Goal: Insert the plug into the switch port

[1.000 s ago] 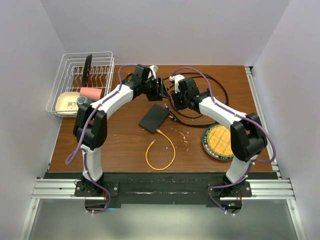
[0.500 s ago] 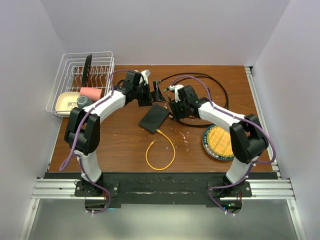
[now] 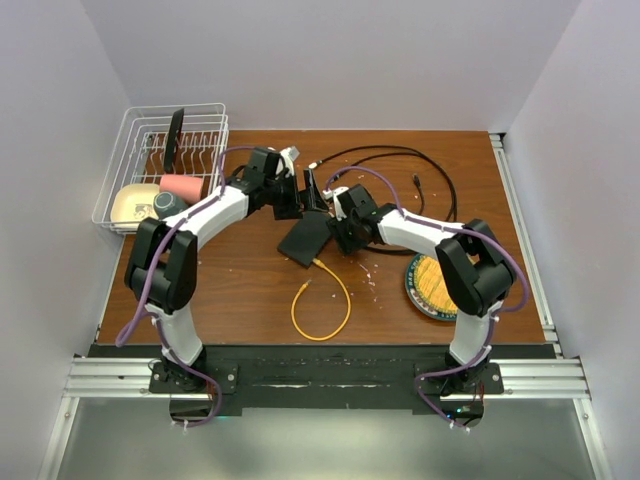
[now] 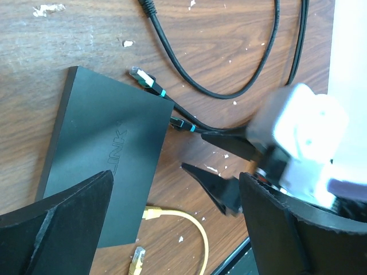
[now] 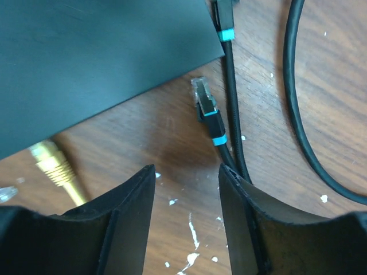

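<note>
1. The right pincer [image 5: 184, 192] stands half apart with nothing between its fingers. It is aimed at the plug [image 5: 205, 106], probably lining up to pick it.
2. That plug, black with a teal band, lies flat on the table [image 5: 172, 132] just beside the switch [image 5: 97, 51], not in it.
3. The left pincer [image 4: 176, 192] is spread wide and empty over the switch, likely ready to steady it.
4. A second plug [image 4: 143, 77] lies by the switch's corner. I cannot tell which edge carries the sockets.
5. The switch's top reads "LINK"; any letters before that are hidden.
6. A yellow cable [image 3: 320, 300] lies nearer the arms.
</note>
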Controlling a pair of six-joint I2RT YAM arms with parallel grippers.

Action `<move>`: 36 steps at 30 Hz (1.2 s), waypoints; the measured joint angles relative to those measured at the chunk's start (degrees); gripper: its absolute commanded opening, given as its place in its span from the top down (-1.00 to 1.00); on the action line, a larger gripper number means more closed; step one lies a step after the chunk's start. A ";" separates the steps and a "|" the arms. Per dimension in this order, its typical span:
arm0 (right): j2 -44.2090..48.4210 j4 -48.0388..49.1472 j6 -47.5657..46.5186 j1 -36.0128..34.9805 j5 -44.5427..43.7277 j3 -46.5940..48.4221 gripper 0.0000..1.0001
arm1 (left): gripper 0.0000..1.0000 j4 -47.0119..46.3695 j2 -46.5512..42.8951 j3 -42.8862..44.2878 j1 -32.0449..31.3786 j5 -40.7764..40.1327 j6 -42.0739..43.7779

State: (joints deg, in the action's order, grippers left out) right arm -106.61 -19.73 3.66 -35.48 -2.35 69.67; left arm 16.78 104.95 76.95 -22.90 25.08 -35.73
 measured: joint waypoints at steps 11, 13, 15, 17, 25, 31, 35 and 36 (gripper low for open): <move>-0.68 0.76 -0.24 -0.02 -3.63 0.17 0.18 | -0.86 -1.70 -0.85 -1.49 0.00 1.81 0.07; -0.72 0.90 -0.24 -0.02 -4.24 0.17 0.19 | -0.85 -1.90 -0.83 -1.81 0.00 2.03 0.33; -0.70 1.51 -0.28 -0.02 -4.35 0.17 0.19 | -0.85 -1.92 -0.83 -1.88 0.00 2.27 0.39; -0.59 2.16 -0.28 -0.02 -4.46 0.00 0.19 | -0.84 -2.19 -0.85 -1.86 0.00 2.62 0.42; -0.57 4.02 -0.22 -0.02 -6.93 -0.42 0.43 | -0.82 -2.40 -0.85 -1.88 0.00 3.50 0.42; -1.90 4.39 -1.11 -0.02 -7.41 -0.44 1.00 | -0.82 -2.51 -0.85 -2.62 0.00 3.69 0.44; -1.40 5.77 -1.31 -0.02 -7.39 -1.22 1.00 | -0.81 -2.47 -0.85 -2.73 0.00 3.72 0.46; -1.20 6.12 -1.40 -0.02 -7.34 -1.53 1.00 | -0.81 -2.51 -0.85 -2.73 0.00 3.69 0.46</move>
State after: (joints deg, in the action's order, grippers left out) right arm -107.81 -13.61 2.26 -35.51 -9.69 68.14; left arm 14.26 104.09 74.22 -22.90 28.77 -35.27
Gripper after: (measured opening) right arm 0.007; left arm 0.908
